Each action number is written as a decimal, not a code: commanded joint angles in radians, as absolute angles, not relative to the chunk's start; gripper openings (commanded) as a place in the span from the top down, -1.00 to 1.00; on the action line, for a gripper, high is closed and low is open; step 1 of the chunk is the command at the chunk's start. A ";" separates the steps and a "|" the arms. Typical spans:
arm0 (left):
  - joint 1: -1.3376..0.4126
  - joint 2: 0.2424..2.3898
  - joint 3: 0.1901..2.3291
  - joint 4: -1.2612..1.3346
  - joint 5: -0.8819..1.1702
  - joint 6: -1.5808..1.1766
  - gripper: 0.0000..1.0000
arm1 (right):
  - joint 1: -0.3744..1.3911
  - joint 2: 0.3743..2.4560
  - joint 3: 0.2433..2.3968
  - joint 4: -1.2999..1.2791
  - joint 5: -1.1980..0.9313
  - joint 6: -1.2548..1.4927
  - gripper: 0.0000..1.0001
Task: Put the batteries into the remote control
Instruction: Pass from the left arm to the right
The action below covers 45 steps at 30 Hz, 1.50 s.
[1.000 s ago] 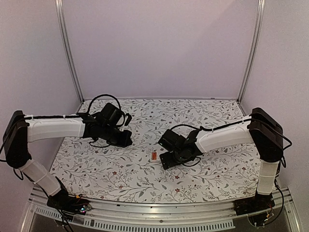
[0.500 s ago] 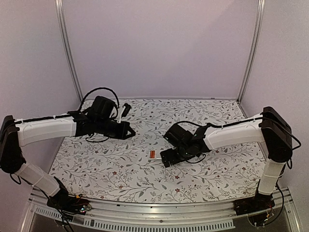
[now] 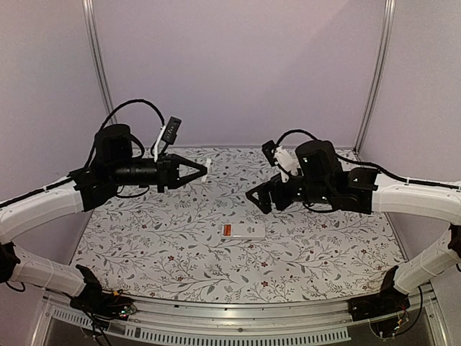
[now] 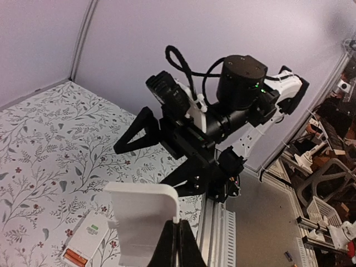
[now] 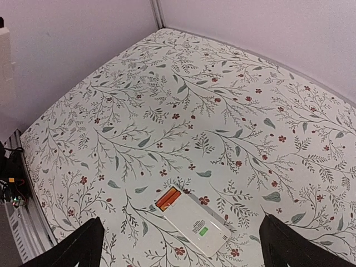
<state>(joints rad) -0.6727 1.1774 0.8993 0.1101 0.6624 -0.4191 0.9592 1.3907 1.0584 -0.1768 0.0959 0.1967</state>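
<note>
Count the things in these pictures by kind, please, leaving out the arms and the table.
Remote: 1
Batteries: 2
Cover: 1
Total: 4

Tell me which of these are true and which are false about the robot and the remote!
1. The remote control lies on the table. True.
2. The right gripper is holding the remote control. False: it is open, up in the air, and holds nothing.
3. The left gripper is shut on the white cover plate. True.
4. The orange batteries lie loose on the table, far from the remote control. False: both sit side by side at one end of the remote control.
</note>
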 commanded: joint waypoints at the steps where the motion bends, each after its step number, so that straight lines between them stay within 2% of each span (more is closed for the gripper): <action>1: -0.666 1.145 0.895 0.209 0.999 -0.320 1.00 | 0.960 1.366 1.094 -0.141 -0.254 -0.019 -0.97; 6: -0.667 1.127 0.942 0.042 1.180 -0.157 1.00 | 0.960 1.328 1.123 -0.160 -0.494 -0.151 -0.96; 12: -0.717 1.148 0.917 0.111 1.289 -0.177 1.00 | 0.965 1.350 1.195 -0.171 -0.676 -0.181 -0.85; 15: -0.740 1.172 0.936 0.065 1.319 -0.147 1.00 | 0.981 1.366 1.238 -0.171 -0.724 -0.184 -0.82; 19: -0.768 1.208 0.996 -0.115 1.347 -0.038 1.00 | 1.017 1.364 1.279 -0.235 -0.698 -0.236 -0.75; 27: -0.837 1.283 1.014 -0.138 1.422 -0.030 1.00 | 1.113 1.395 1.393 -0.446 -0.648 -0.403 -0.61; 33: -0.879 1.326 1.042 -0.140 1.464 -0.036 1.00 | 1.156 1.418 1.406 -0.452 -0.660 -0.425 -0.25; 45: -0.905 1.370 1.073 -0.141 1.476 -0.038 1.00 | 1.188 1.435 1.418 -0.451 -0.672 -0.433 0.15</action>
<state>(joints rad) -0.8906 1.3487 1.0504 -0.1265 1.4631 -0.0517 1.1778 1.4231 1.3884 -0.4450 -0.6624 -0.4309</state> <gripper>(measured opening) 0.006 0.438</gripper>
